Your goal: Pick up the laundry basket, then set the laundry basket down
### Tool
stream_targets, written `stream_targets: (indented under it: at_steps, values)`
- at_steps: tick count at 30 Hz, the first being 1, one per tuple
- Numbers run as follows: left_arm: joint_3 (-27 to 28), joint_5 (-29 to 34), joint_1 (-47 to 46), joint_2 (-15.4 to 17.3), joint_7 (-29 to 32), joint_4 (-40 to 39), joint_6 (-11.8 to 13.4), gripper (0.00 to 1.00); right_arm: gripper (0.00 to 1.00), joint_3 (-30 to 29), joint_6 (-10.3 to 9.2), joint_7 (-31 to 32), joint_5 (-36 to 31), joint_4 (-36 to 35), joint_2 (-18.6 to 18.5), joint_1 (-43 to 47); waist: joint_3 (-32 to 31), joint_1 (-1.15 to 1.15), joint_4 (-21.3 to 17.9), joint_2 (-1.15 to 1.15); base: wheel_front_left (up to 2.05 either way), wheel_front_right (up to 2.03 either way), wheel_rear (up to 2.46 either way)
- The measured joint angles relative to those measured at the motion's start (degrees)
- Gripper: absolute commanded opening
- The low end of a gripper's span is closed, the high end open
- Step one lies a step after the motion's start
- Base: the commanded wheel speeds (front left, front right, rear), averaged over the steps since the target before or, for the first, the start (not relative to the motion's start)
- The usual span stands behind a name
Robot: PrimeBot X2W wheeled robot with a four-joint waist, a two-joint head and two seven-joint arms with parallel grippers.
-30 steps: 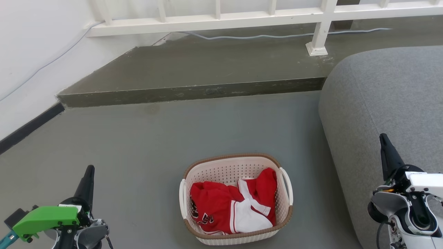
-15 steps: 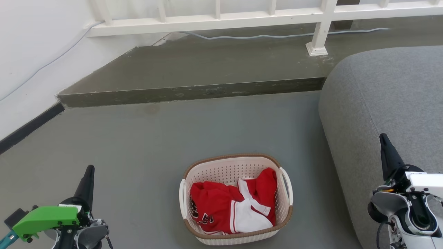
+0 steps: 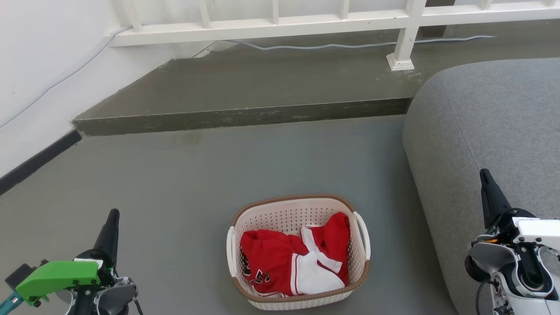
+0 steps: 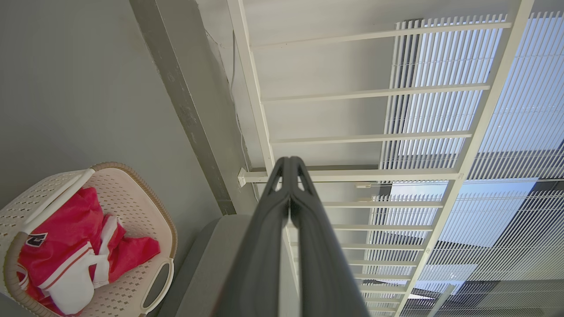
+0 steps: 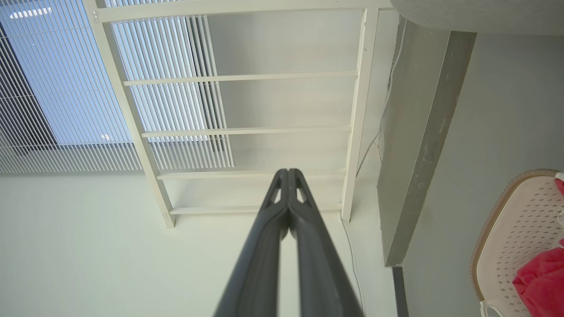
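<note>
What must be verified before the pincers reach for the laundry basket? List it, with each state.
1. The laundry basket stands upright on the floor: ok.
2. The red garment lies inside the rim: ok.
3. Both loop handles are uncovered: ok.
4. The left pincer is open: not ok, shut.
5. The right pincer is open: not ok, shut.
6. The pincers are at the handles: not ok, both apart from the basket.

Right gripper [image 5: 288,171], fingers pressed together, before white railing [image 5: 238,131] | grey step [image 5: 423,154] right of railing | laundry basket [image 5: 520,237] holding red garment [image 5: 542,275] farther right
</note>
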Motion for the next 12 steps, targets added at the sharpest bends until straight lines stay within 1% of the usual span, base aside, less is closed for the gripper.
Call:
stream_targets:
  at_steps: [12]
  values:
    - [0.0, 0.0, 0.0, 0.0, 0.0, 0.0, 0.0, 0.0, 0.0, 0.0, 0.0, 0.0, 0.0, 0.0, 0.0, 0.0, 0.0, 0.0, 0.0, 0.0, 0.0, 0.0, 0.0]
